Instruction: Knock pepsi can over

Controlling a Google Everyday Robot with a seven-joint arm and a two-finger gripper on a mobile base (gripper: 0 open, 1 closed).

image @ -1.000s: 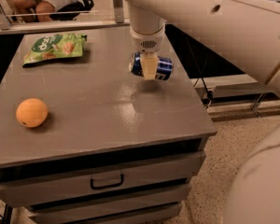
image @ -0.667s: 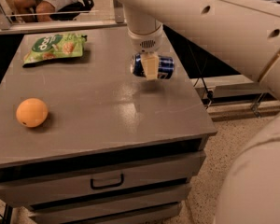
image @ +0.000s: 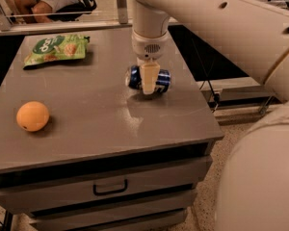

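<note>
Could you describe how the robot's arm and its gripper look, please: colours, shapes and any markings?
The arm is a thick, rounded cream-white tube with small dark round holes. Its cylindrical wrist bears a small dotted grille. The gripper, a beige tapered wedge, stands before the dark-blue aluminium pepsi can on the grey table. No cables show on it.

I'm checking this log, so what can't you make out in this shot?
Camera view: the gripper, low over the table, hides the middle of the pepsi can; contact unclear.
Camera view: the arm is cut off by top and right edges.
Camera view: print on the snack bag too small to read.
</note>
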